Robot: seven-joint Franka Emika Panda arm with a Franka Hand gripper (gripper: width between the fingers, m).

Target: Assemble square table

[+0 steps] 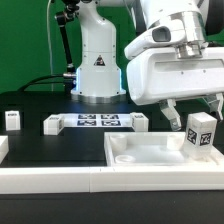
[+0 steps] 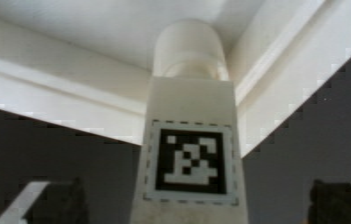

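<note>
The white square slab [image 1: 150, 152] lies flat on the black table at the exterior view's right. Its corner also fills the upper part of the wrist view [image 2: 74, 60]. One white tagged leg [image 1: 200, 130] stands upright on the slab's corner. In the wrist view the leg [image 2: 190, 110] runs down the middle with its rounded end at the slab's inner corner. My gripper [image 1: 193, 112] hangs over the leg, open, one finger on each side. In the wrist view my gripper [image 2: 186, 208] shows both dark fingertips [image 2: 39, 203] well apart from the leg and not touching it.
Three more tagged legs stand on the table: one [image 1: 12, 120] at the exterior view's far left, one [image 1: 52, 124] beside the marker board [image 1: 95, 121], one [image 1: 140, 122] at its other end. A long white rail [image 1: 60, 180] runs along the front. The arm's base [image 1: 98, 65] stands behind.
</note>
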